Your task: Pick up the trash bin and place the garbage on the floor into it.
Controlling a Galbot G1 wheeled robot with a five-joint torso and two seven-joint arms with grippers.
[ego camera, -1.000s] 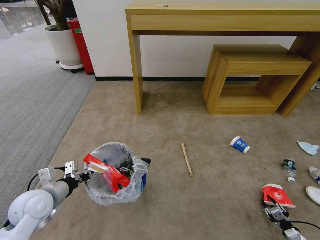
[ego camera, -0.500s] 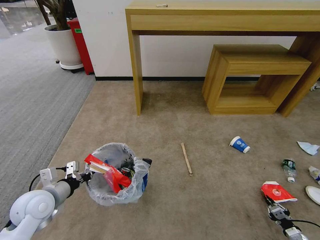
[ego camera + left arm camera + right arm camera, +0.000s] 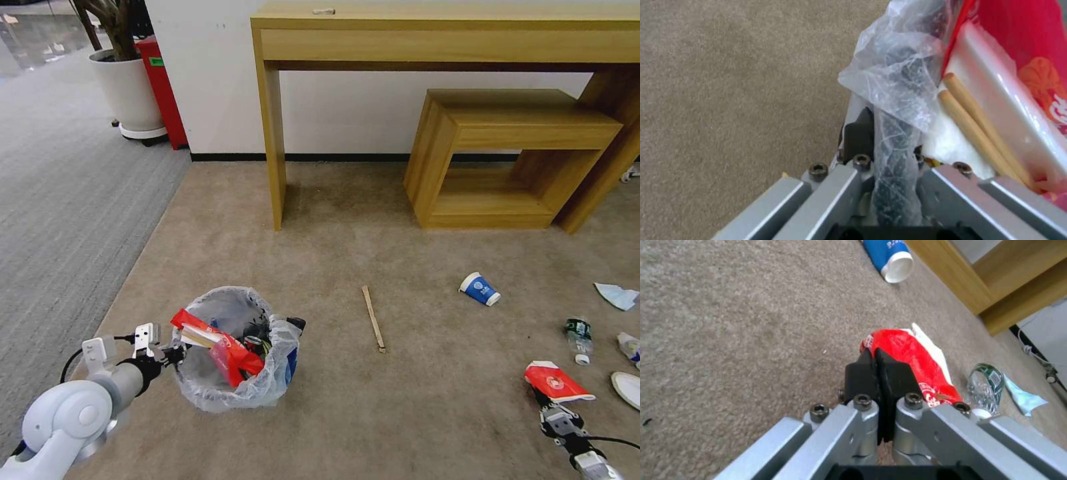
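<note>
Risk: our right end effector (image 3: 879,368), pinched on the red wrapper's (image 3: 916,363) edge, could lose it; our left (image 3: 889,156), clamped on the bin (image 3: 230,350) rim, could tip it.

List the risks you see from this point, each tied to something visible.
1. The right end effector pinches only an edge of the flat red wrapper; the wrapper could slip free on the way across.
2. The left end effector clamps just the rim of the small bin lined with clear plastic; the thin liner may make that hold slippery.
3. A red packet and wooden sticks already poke above the rim, so new litter might bounce out.
</note>
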